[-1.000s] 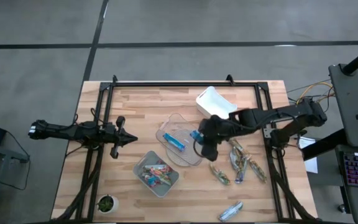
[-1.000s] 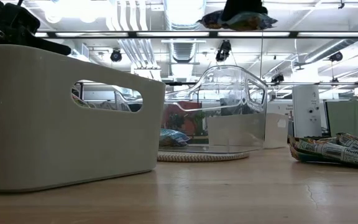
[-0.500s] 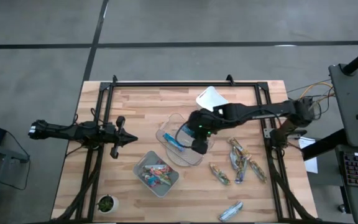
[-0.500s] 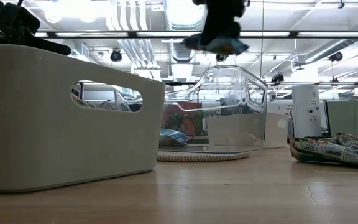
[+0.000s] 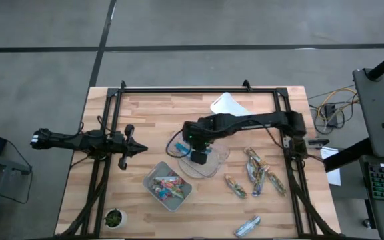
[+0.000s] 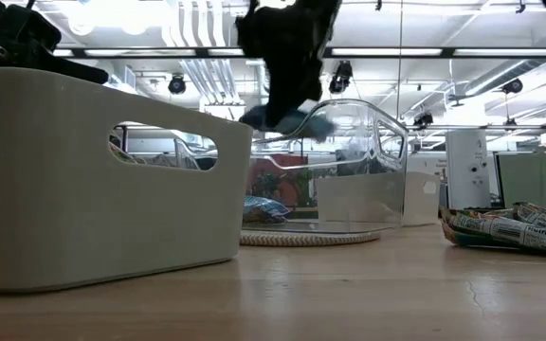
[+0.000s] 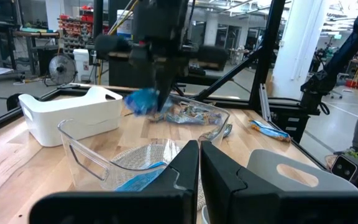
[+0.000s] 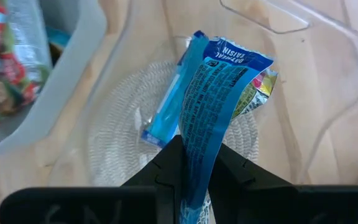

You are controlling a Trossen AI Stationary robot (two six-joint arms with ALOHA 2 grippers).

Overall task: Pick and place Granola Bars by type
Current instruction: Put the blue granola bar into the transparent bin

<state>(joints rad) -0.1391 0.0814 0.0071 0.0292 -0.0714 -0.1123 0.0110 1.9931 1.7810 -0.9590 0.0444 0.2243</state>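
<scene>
Over clear bin (image 5: 199,155), mid-bench: right tool (image 5: 199,155) now above bin's left half, having swung in from the loose pile side within the last sec; jaws pinched on blue bar (image 8: 211,93), which hangs above a 2nd blue bar (image 8: 174,99) lying in bin. Left tool (image 7: 199,163) parked at bench's left edge, jaws closed on nothing. Judgement: carry done, release is due; pile of bars (image 5: 257,173) on bench, right of bin, not yet sorted; grey bin (image 5: 169,185) holds red ones.
</scene>
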